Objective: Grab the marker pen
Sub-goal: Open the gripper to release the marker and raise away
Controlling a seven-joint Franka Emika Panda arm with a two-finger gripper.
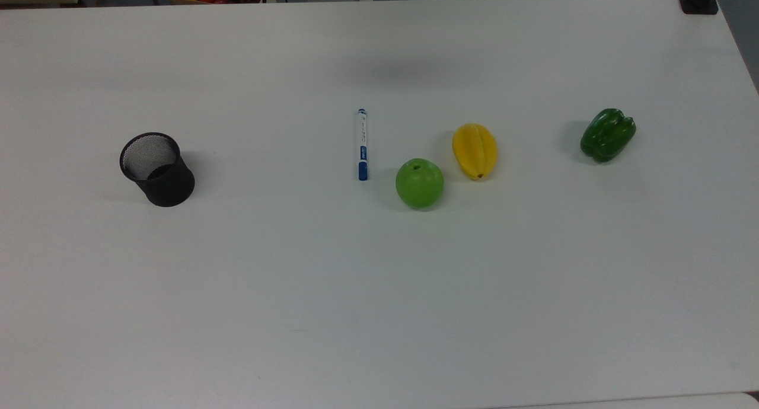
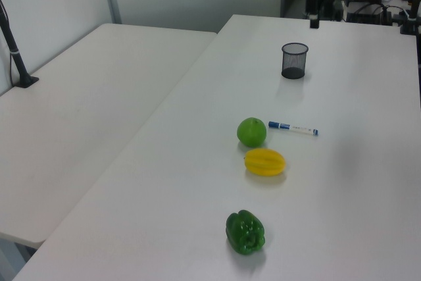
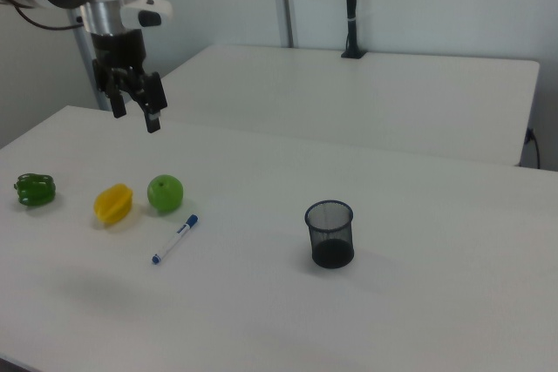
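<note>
The marker pen (image 1: 361, 143), white with a blue cap, lies flat on the white table (image 1: 379, 290), just to the top view's left of the green apple (image 1: 420, 183). The pen (image 2: 293, 127) is also in the left view, and in the right view the pen (image 3: 175, 239) points its cap toward the apple (image 3: 165, 192). My gripper (image 3: 136, 119) hangs high in the air at the right view's upper left, well above and in front of the fruit. It is open and holds nothing.
A black mesh pen cup (image 1: 157, 169) stands upright at the top view's left. A yellow starfruit (image 1: 474, 150) lies beside the apple and a green bell pepper (image 1: 608, 134) farther right. A second white table (image 2: 79, 110) adjoins on the left view's left.
</note>
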